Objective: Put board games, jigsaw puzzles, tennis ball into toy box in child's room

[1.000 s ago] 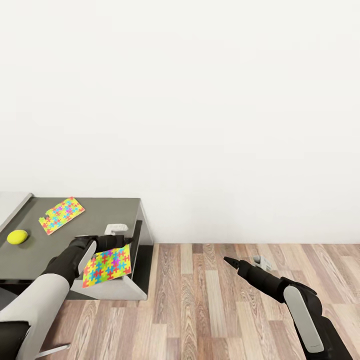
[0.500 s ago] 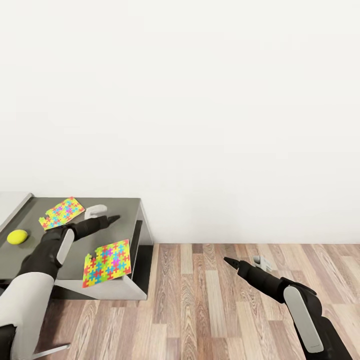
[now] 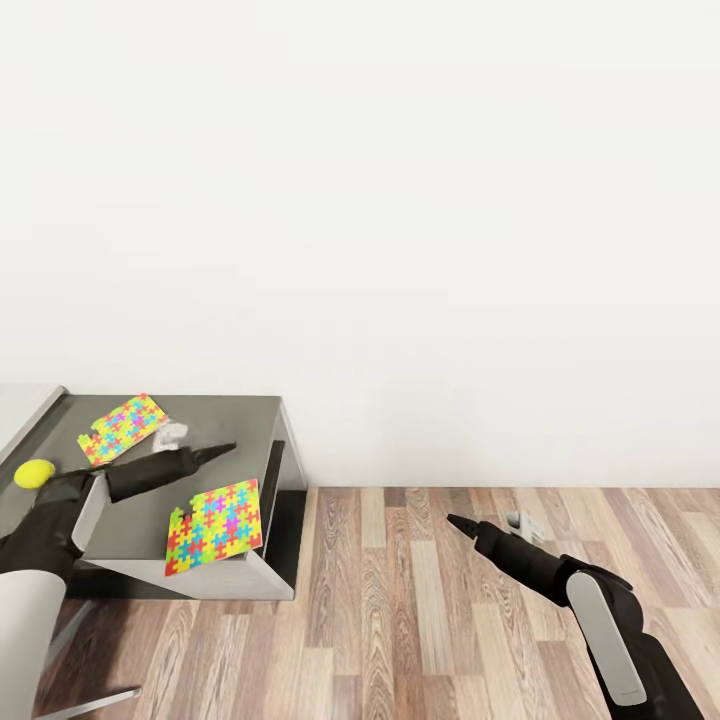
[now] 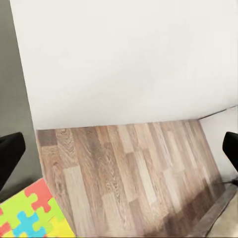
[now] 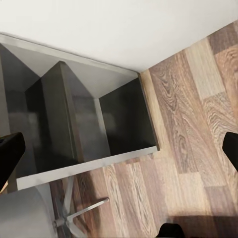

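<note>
Jigsaw puzzles lie on the dark grey bench [image 3: 215, 425]: one sheet [image 3: 214, 526] at its near right corner, the other [image 3: 122, 428] toward the wall. Between them hovers the left gripper [image 3: 200, 447], fingers spread and holding nothing. Over the wooden floor [image 3: 420, 600] the right gripper [image 3: 487, 521] hangs, fingers also spread. A tennis ball [image 3: 35, 473] rests at the bench's left.

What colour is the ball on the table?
Plain yellow-green; the tennis ball shows best in the head view.
</note>
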{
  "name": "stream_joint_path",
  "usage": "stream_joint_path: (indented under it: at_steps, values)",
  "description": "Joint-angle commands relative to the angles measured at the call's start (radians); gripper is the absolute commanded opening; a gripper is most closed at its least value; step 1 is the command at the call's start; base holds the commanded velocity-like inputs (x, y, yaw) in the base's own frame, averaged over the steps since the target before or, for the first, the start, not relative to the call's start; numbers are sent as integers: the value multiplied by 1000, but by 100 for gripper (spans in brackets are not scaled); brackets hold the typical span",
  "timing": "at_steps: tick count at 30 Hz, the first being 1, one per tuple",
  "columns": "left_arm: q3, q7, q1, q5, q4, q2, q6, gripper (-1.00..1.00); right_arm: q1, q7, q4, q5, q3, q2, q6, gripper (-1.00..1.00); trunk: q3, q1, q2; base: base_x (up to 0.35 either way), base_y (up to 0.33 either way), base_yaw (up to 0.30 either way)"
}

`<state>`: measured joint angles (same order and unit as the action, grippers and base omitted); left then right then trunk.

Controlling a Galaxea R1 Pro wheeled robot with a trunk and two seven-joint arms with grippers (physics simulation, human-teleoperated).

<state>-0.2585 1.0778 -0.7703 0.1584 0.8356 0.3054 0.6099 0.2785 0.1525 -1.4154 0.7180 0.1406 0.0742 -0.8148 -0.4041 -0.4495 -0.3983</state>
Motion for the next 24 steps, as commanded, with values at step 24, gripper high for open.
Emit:
stream_joint_path:
  at_steps: [24]
  values:
    - [-21,493,92,1,67,5,53,100,19,14,22,5,-169,-30,63,100,25,-1,-2,0,0,0]
